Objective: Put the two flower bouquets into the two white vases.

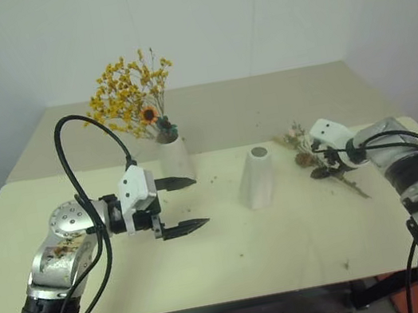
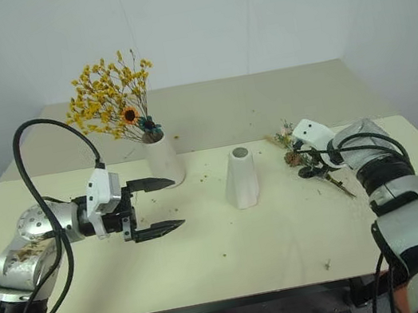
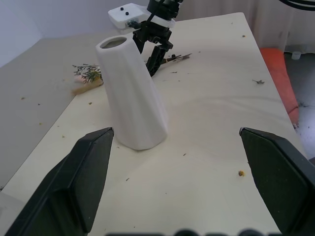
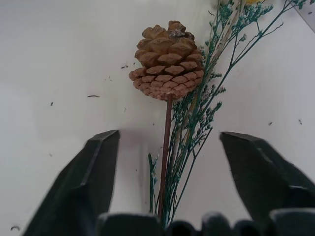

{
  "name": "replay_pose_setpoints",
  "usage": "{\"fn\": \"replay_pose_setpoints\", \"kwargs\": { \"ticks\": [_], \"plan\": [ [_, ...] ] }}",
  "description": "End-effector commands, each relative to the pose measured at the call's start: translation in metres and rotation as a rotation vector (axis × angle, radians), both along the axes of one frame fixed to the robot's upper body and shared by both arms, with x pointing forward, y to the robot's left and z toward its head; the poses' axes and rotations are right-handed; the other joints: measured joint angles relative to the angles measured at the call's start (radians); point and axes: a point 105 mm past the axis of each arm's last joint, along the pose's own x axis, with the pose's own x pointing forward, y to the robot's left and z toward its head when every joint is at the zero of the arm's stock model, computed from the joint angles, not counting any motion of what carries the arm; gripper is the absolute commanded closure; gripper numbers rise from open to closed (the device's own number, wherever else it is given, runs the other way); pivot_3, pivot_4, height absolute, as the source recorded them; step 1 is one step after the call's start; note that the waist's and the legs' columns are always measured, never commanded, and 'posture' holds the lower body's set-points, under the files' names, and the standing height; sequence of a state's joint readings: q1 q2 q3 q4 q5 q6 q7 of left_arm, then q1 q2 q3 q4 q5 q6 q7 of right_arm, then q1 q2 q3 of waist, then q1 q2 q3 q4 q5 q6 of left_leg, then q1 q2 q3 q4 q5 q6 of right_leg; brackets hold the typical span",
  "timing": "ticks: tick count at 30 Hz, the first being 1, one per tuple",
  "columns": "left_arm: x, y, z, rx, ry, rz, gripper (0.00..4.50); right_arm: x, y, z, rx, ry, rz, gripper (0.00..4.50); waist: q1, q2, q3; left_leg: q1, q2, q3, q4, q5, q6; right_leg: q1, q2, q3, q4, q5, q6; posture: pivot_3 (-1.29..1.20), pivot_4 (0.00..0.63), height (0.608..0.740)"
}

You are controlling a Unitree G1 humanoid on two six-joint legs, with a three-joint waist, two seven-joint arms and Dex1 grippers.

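While flat on the table, pinecone bouquet stems between parted right gripper fingers, ungripped.

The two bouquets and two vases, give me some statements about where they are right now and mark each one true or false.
1. The yellow bouquet stands in the cylinder vase. True.
2. The cone vase holds flowers. False: its mouth is empty.
3. The pinecone bouquet lies on the table. True.
4. The right hand has its fingers shut on the stems. False: the fingers stand apart on either side of them.
5. The left hand holds a bouquet. False: open, empty.
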State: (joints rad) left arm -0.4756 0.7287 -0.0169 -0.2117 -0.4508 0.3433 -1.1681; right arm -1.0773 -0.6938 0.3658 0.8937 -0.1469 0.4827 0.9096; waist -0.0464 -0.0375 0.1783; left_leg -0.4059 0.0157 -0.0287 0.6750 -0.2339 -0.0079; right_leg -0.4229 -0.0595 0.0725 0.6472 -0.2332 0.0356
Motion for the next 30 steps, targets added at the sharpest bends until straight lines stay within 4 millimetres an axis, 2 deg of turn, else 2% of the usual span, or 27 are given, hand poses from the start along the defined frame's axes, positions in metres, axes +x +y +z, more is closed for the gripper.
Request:
{"fn": "replay_pose_setpoints", "kwargs": {
  "ticks": [1, 8, 17, 23, 27, 30],
  "plan": [
    [-0.003, -0.002, 0.006, -0.007, -0.049, -0.009, 0.0, 0.007, -0.004, 0.017, -0.013, -0.058, -0.008, 1.92, 0.0, 0.0, 0.0, 0.0, 0.0, 0.0, 0.0, 0.0, 0.0, 0.0, 0.0, 0.0, 0.0, 0.0, 0.0, 0.0, 0.15, 0.74],
    [0.0, 0.002, 0.005, -0.005, -0.057, 0.01, 0.0, 0.01, -0.007, 0.017, -0.036, -0.063, -0.027, 4.48, 0.0, 0.0, 0.0, 0.0, 0.0, 0.0, 0.0, 0.0, 0.0, 0.0, 0.0, 0.0, 0.0, 0.0, 0.0, 0.0, 0.15, 0.74],
    [0.006, 0.002, 0.005, 0.001, -0.071, 0.011, 0.0, 0.013, -0.017, 0.037, -0.012, -0.169, -0.087, 4.48, -0.001, 0.001, 0.0, 0.0, 0.0, 0.0, 0.0, 0.0, 0.0, 0.0, 0.0, 0.0, 0.0, 0.0, 0.0, 0.0, 0.15, 0.74],
    [0.008, 0.001, 0.006, 0.008, -0.081, 0.006, 0.0, 0.01, -0.023, 0.086, 0.119, -0.432, -0.172, 4.48, 0.002, 0.001, 0.001, 0.0, 0.0, -0.001, -0.001, 0.0, 0.0, 0.0, 0.0, 0.0, 0.0, 0.0, 0.0, 0.0, 0.15, 0.74],
    [0.008, 0.002, 0.007, 0.008, -0.081, 0.007, 0.0, -0.009, -0.011, 0.133, 0.285, -0.728, -0.183, 4.48, 0.004, 0.001, 0.001, -0.001, 0.0, -0.001, -0.001, 0.0, 0.0, 0.0, 0.0, 0.0, 0.0, 0.0, 0.0, 0.0, 0.15, 0.74],
    [0.007, 0.003, 0.007, 0.009, -0.08, 0.011, 0.0, -0.028, 0.0, 0.155, 0.414, -0.869, -0.161, 4.48, 0.0, 0.002, 0.001, 0.0, 0.0, -0.001, -0.001, 0.0, 0.0, 0.0, 0.0, 0.0, 0.001, 0.0, 0.0, 0.0, 0.15, 0.74]
  ]
}}
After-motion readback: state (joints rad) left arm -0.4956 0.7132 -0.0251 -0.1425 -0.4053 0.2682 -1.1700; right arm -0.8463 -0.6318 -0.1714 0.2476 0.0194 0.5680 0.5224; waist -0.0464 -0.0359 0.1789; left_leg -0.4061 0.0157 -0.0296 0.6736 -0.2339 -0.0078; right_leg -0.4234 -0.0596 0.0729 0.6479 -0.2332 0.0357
